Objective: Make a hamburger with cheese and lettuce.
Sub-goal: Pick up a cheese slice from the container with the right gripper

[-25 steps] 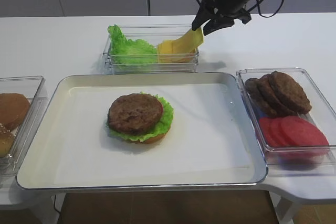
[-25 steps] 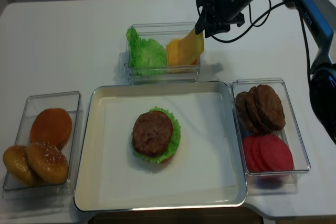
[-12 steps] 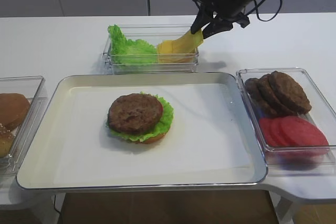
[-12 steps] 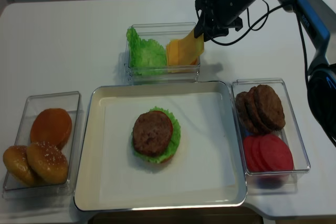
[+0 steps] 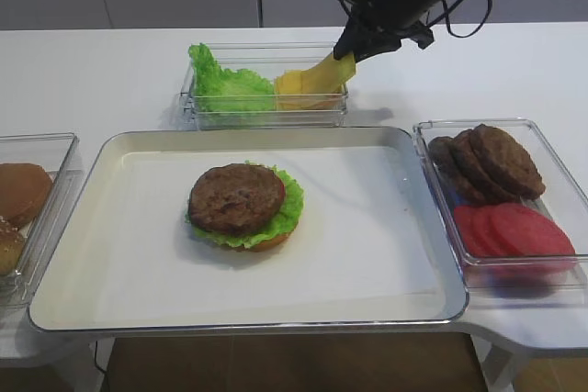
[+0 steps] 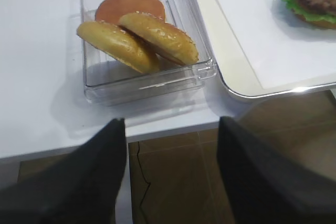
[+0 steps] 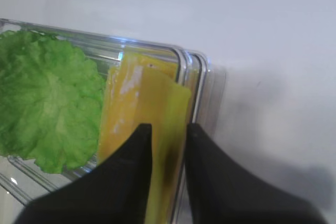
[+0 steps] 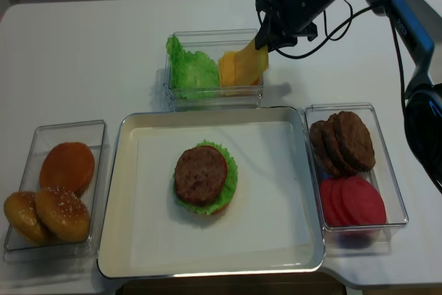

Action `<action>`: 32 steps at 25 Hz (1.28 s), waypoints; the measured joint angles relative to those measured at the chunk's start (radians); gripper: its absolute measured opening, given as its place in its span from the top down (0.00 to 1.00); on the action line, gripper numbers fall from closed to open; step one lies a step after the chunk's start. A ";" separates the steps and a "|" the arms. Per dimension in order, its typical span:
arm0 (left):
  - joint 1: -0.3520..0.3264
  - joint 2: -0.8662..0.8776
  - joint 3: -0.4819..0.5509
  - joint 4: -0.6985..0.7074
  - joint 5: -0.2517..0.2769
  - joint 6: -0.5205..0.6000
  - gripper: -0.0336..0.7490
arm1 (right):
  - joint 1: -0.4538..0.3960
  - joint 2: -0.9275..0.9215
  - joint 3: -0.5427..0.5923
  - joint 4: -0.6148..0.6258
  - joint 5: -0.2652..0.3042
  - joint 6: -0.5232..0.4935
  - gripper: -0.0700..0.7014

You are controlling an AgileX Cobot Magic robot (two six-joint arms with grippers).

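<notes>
Narrowed since a moment ago, the right tool (image 7: 167,132) now closes on the cheese (image 7: 157,114) slice's upper edge; lettuce (image 7: 47,103) lies left of it — hamburger (image 5: 242,204) waits below, uncheesed; lifting seems next.

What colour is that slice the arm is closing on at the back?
Pale yellow: the cheese, seen best in the right wrist view, between the dark fingers of the right end effector.

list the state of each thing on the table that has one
right hand: closing on the cheese
cheese: one slice between the fingers, lifted on edge at the bin's right end
hamburger: bun, leaf and patty stacked on the tray, no cheese yet
lettuce: spare leaves lying in the bin
left hand: open, empty, off the table edge
</notes>
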 joint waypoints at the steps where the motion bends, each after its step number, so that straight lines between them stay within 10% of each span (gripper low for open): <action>1: 0.000 0.000 0.000 0.000 0.000 0.000 0.43 | 0.000 0.000 0.000 0.000 0.000 0.000 0.69; 32: 0.000 0.000 0.000 0.000 0.000 0.000 0.43 | 0.000 0.000 -0.051 -0.029 0.045 0.024 0.85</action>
